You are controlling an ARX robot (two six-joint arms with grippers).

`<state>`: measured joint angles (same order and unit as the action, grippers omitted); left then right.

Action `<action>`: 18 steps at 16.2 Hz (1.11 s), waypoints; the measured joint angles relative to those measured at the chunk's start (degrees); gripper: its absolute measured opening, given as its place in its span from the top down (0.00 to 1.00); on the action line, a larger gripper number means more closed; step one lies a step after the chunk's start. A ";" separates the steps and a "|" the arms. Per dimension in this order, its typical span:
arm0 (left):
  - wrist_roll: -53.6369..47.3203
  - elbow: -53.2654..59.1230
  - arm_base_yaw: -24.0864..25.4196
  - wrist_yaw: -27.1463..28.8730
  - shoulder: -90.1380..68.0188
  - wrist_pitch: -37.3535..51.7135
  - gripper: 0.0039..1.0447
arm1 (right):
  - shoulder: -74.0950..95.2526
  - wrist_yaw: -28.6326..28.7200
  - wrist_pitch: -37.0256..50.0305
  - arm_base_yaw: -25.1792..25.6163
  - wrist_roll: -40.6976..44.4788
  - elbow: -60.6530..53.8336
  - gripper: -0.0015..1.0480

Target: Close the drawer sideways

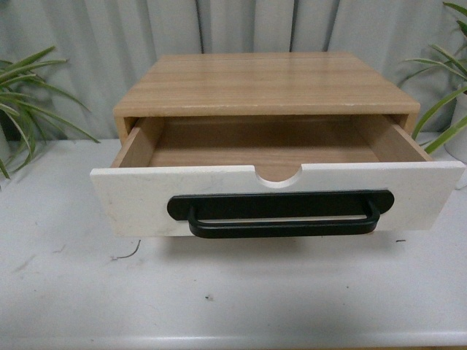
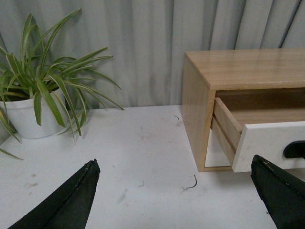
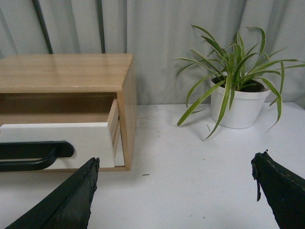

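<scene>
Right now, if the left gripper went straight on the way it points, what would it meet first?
Probably the drawer: one finger of the open left gripper lines up with the end of its white front. The gap between the fingers points past the wooden cabinet toward the curtain. Depth is unclear.

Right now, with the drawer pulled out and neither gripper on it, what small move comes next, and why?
Probably ease the left gripper toward the drawer front: it stands out of the wooden case, and this gripper and the right gripper are open, touching nothing, so contact must precede a push.
</scene>
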<state>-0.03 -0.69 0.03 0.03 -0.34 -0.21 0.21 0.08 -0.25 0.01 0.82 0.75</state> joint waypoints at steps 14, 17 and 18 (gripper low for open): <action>0.00 0.00 0.00 0.00 0.00 0.00 0.06 | 0.00 0.00 0.00 0.00 0.00 0.00 0.06; 0.00 0.00 0.00 0.00 0.00 0.00 0.06 | 0.00 0.00 -0.02 0.00 0.00 0.00 0.06; 0.00 0.00 0.00 -0.02 0.00 0.00 0.06 | 0.00 0.00 0.00 0.00 0.00 0.00 0.06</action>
<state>-0.03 -0.69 0.03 0.01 -0.34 -0.21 0.21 0.08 -0.25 0.01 0.82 0.75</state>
